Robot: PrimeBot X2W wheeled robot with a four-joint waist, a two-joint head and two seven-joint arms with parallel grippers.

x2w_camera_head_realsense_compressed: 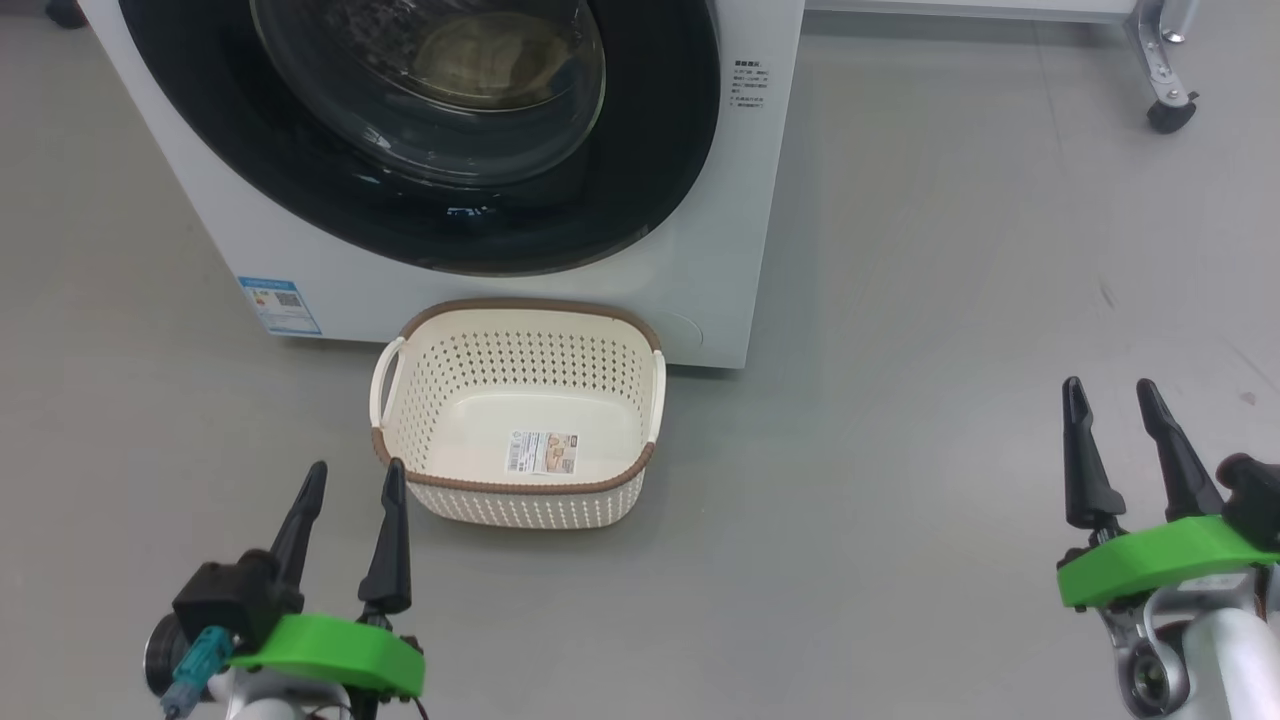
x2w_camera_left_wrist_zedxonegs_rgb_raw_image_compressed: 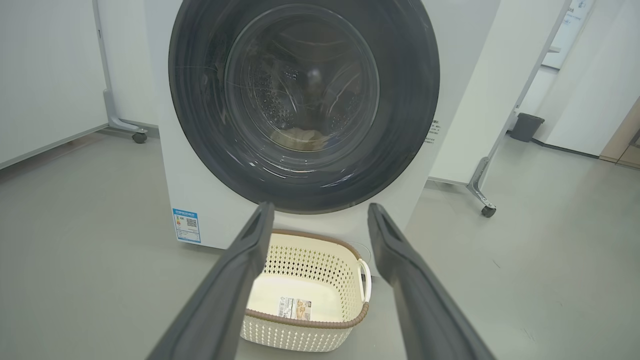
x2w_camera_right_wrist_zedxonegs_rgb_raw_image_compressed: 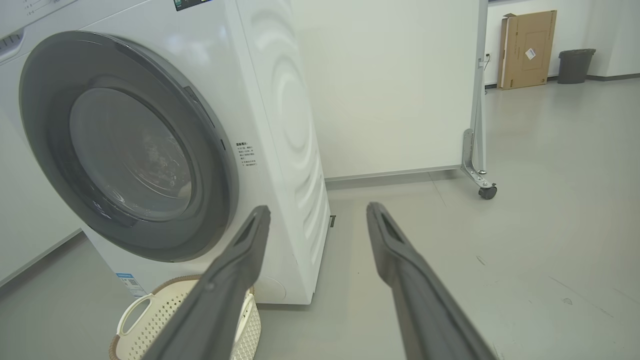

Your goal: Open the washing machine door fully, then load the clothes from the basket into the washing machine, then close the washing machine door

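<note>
- Both tools stand wide and carry nothing. The left tool (x2w_camera_head_realsense_compressed: 356, 465) hangs in front of the washing machine (x2w_camera_head_realsense_compressed: 735, 250), near the near-left corner of the basket (x2w_camera_head_realsense_compressed: 520, 304). The right tool (x2w_camera_head_realsense_compressed: 1108, 384) hangs well off to the machine's right, over bare floor (x2w_camera_head_realsense_compressed: 900, 450).
- The washing machine door (x2w_camera_head_realsense_compressed: 430, 150) lies shut against the machine's front. Its rim looks flush in the right wrist view; the latch is not visible.
- The clothes (x2w_camera_left_wrist_zedxonegs_rgb_raw_image_compressed: 300, 137) show as a pale yellow heap behind the door glass, low in the drum (x2w_camera_left_wrist_zedxonegs_rgb_raw_image_compressed: 280, 100). The basket sits bare just before the machine's lower front, sticker (x2w_camera_head_realsense_compressed: 543, 452) showing.
- Judgement: task looks about done, so what's left to go wrong is small.
- Risk: door only pushed to, not clicked, so it could swing out from the machine's front. Cause: too light a push.
- Risk: a hem pinched at the door's edge, hidden behind the black rim. Cannot tell.
- Risk: left tool moving toward the machine clips the basket rim. Being light and bare, the basket would get shoved or tipped.
- Risk: either wide tool swung at the door glass knocks it.
</note>
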